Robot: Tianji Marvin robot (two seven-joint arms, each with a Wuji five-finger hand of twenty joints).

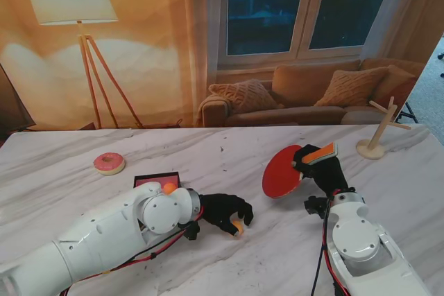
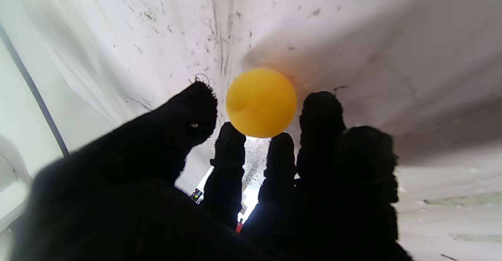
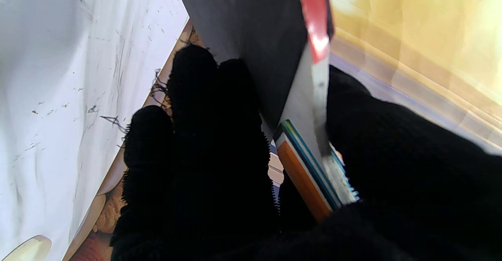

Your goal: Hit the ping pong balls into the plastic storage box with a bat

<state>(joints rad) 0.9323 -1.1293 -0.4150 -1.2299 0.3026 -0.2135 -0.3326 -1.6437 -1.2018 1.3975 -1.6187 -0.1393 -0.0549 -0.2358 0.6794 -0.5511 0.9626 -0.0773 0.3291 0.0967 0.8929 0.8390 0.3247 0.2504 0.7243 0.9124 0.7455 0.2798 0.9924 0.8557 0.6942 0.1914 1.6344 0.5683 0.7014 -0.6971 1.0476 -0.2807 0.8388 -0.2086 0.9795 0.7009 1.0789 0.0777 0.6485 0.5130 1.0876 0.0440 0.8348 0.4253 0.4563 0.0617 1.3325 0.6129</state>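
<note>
My left hand [image 1: 225,211] in its black glove rests low on the marble table near the middle. An orange ping pong ball [image 1: 238,227] lies on the table at its fingertips. In the left wrist view the ball [image 2: 261,102] sits just past the loosely spread fingertips [image 2: 198,106], with a small gap to the thumb. My right hand [image 1: 322,171] is shut on the bat's orange handle [image 1: 320,154], and the red blade [image 1: 281,171] points left, above the table. The blade's dark side [image 3: 251,37] shows in the right wrist view. A second orange ball [image 1: 168,188] lies in the dark-rimmed red box [image 1: 155,179], which my left arm partly hides.
A pink doughnut [image 1: 109,163] lies at the far left of the table. A wooden peg stand [image 1: 378,136] rises at the far right edge. Behind the table hangs a printed living-room backdrop.
</note>
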